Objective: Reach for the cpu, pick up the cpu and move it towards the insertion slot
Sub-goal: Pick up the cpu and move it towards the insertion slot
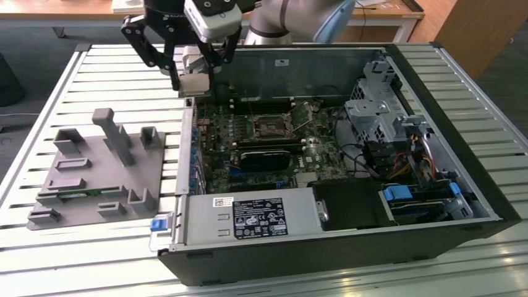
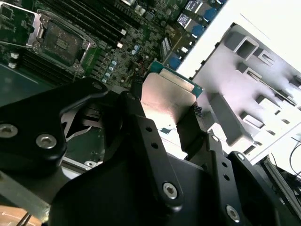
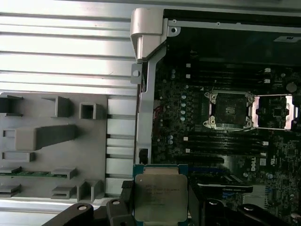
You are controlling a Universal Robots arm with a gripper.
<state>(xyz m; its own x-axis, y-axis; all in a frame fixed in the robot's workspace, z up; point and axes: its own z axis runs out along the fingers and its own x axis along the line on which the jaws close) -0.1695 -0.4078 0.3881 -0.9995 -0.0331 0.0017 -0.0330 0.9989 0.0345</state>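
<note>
My gripper (image 1: 195, 79) is shut on the cpu (image 1: 193, 86), a flat square chip with a silvery top, held in the air over the left wall of the open computer case as the exterior view shows it. Both wrist views show the cpu (image 3: 160, 197) (image 2: 165, 100) between the black fingers (image 2: 136, 101). The insertion slot (image 1: 271, 125), a square black socket in a silvery frame, lies on the motherboard to the exterior view's right of the chip and lower down. It also shows in both wrist views as the insertion slot (image 3: 229, 110) (image 2: 59, 40), apart from the chip.
A grey plastic tray (image 1: 91, 179) with raised posts and a green memory stick (image 1: 70, 197) lies on the slatted table (image 1: 107, 80) at the exterior view's left of the case. Inside the case are a power supply (image 1: 247, 216), a drive cage (image 1: 375, 111) and cables.
</note>
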